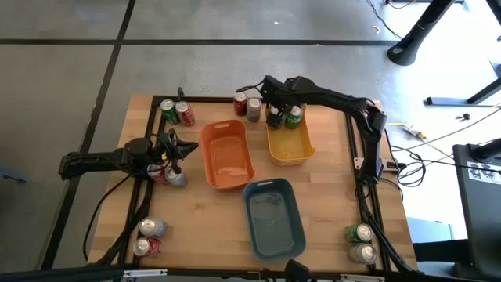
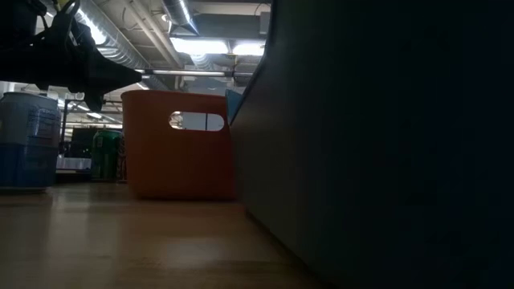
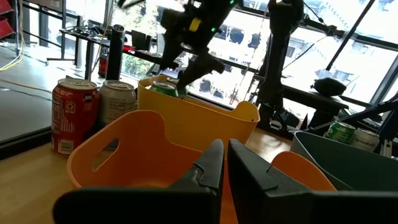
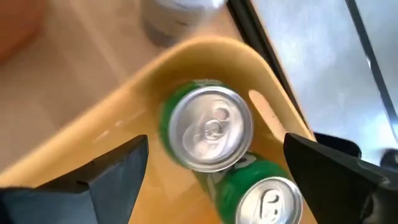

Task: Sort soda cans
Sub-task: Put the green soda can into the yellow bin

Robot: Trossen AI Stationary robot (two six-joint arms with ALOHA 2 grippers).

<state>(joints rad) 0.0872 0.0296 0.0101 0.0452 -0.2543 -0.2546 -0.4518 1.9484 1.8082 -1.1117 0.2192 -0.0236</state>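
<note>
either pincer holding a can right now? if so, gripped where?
Neither. The right pincer stands open over the yellow bin, fingers clear of the green can inside. The left pincer is shut on nothing, beside the orange bin.

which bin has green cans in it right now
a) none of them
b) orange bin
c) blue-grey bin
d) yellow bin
d: two green cans stand inside the yellow bin, below the open right gripper; the orange bin and blue-grey bin hold no cans.
</note>
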